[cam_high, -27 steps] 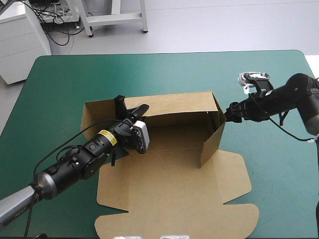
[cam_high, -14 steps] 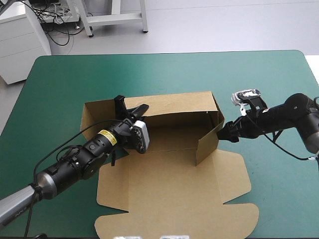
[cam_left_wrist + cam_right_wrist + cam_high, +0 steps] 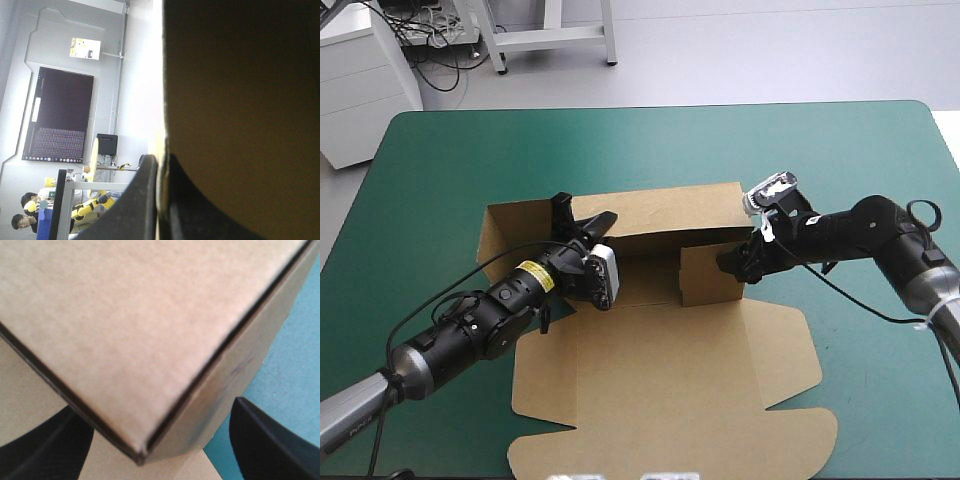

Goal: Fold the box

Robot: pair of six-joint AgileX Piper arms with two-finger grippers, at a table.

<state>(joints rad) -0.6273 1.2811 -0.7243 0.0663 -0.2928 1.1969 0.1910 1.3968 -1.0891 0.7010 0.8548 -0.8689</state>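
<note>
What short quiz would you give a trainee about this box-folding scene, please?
1. True or false: the left claw is shut on the box's back wall.
2. The right claw is: A shut in an arch; B open, a box corner between its fingers; C out of view.
3. Fill in: the box's lid panel lies ___ on the teal-green table.
Key: 1 true; 2 B; 3 flat.

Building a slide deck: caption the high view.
Left hand grips the rear wall of the brown box; the open right hand meets its inward-turned side flap.
</note>
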